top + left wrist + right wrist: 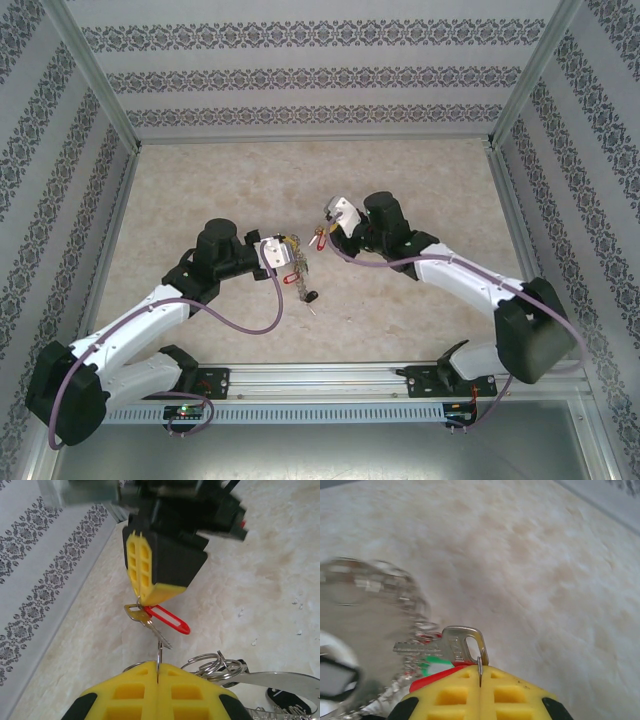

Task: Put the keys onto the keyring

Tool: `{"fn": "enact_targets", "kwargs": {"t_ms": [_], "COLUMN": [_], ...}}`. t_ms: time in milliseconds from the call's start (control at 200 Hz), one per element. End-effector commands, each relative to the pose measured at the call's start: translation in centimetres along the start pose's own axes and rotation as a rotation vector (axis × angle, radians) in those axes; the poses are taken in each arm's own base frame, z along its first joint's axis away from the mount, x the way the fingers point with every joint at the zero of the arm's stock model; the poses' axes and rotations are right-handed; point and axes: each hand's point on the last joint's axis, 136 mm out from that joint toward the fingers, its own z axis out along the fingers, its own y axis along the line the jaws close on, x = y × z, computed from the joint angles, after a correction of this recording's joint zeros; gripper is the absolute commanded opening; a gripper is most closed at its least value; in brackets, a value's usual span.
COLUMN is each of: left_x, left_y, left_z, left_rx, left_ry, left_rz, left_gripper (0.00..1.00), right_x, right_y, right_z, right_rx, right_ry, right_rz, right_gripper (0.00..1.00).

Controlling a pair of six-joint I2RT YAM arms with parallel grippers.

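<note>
My left gripper (158,669) is shut on the thin wire of the keyring (159,652), which stands up edge-on from between its yellow fingers. Several small split rings (216,665) bunch beside it. In the top view the left gripper (283,253) holds the keyring's hanging bunch (296,270) above the table. My right gripper (480,672) is shut on the little ring of a silvery key (452,647) with a red tag (427,681). From the left wrist, that key (148,623) and its red tag (169,619) hang under the right gripper (144,599), the key's tip just above the keyring wire.
A black tag (312,296) dangles lowest from the bunch, close to the marble-patterned table (420,180). Patterned walls (60,180) and metal posts close in the table on three sides. The keyring bunch (367,605) is a blur at the right wrist view's left.
</note>
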Motion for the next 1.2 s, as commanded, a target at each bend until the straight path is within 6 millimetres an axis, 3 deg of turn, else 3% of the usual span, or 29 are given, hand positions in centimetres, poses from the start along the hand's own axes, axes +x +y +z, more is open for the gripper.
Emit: {"fn": "enact_targets", "kwargs": {"t_ms": [0, 180, 355, 640, 839, 1084, 1194], "left_x": [-3.3, -3.8, -3.4, -2.1, -1.8, -1.6, -1.7], "left_y": [2.6, 2.5, 2.6, 2.5, 2.8, 2.8, 2.7], "left_z": [-0.4, -0.4, -0.4, -0.2, -0.3, -0.3, -0.3], "left_rx": [-0.057, -0.053, -0.065, -0.07, -0.097, -0.103, -0.101], "left_ry": [-0.099, -0.12, -0.103, -0.047, -0.045, -0.046, -0.044], "left_rz": [0.047, 0.023, -0.018, -0.094, -0.124, -0.141, -0.143], "left_gripper": [0.0, 0.0, 0.0, 0.0, 0.0, 0.0, 0.0], "right_x": [-1.1, -0.9, 2.5, 9.1, 13.3, 18.1, 18.3], "right_y": [3.2, 3.3, 1.5, -5.1, -2.5, -3.9, -4.2], "right_z": [-0.9, -1.1, -0.5, -1.4, 0.6, 1.8, 2.1], "right_rx": [-0.123, -0.066, 0.018, 0.246, 0.01, 0.081, 0.094], "right_ry": [-0.054, -0.001, 0.178, 0.528, 0.73, 0.873, 0.849], "right_rz": [-0.144, -0.203, -0.229, 0.038, 0.291, 0.301, 0.327], "right_gripper": [0.0, 0.0, 0.0, 0.0, 0.0, 0.0, 0.2]}}
